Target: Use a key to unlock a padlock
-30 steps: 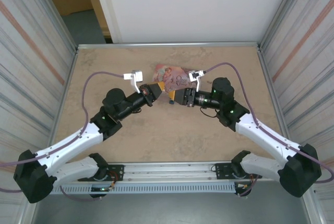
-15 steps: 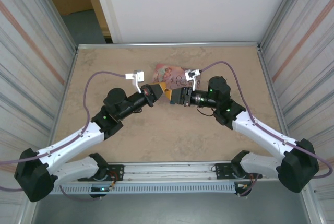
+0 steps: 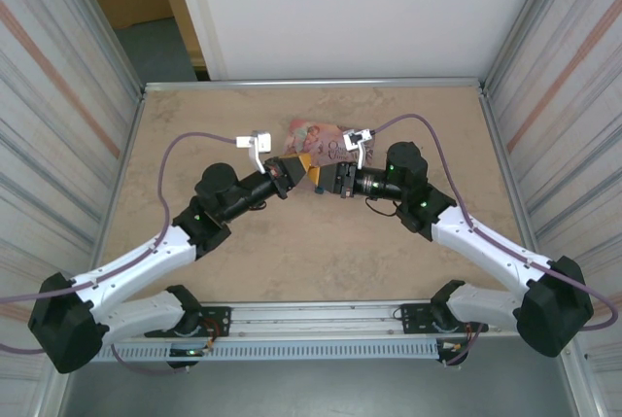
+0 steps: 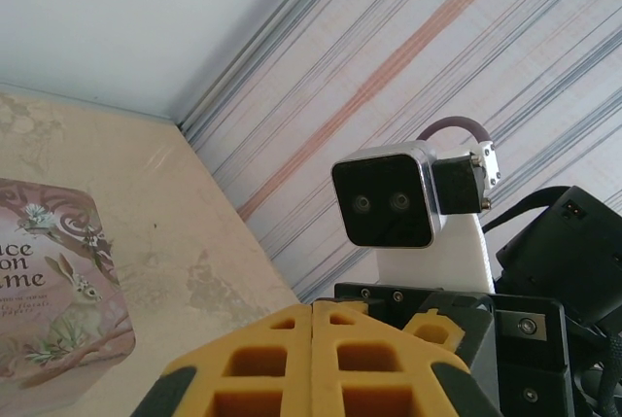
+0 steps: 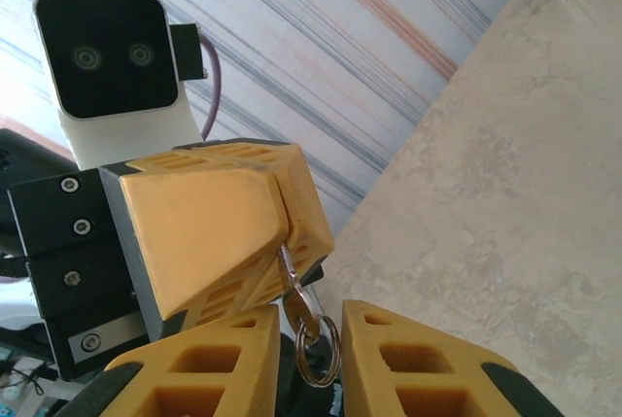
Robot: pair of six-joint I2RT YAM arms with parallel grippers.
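Two hands meet tip to tip: left hand (image 5: 290, 234) clenches the key (image 5: 291, 276), right hand's (image 5: 311, 328) grip unclear.

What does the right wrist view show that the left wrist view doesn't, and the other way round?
Right wrist but not left wrist: a small silver metal key on a split ring, pinched in the shut left pincer and dangling between the right pincer's yellow fingers. Left wrist but not right wrist: a pink illustrated rectangular tin lying on the table. Both: the beige marbled tabletop, the striped wall and the opposite arm's white-cased wrist camera.
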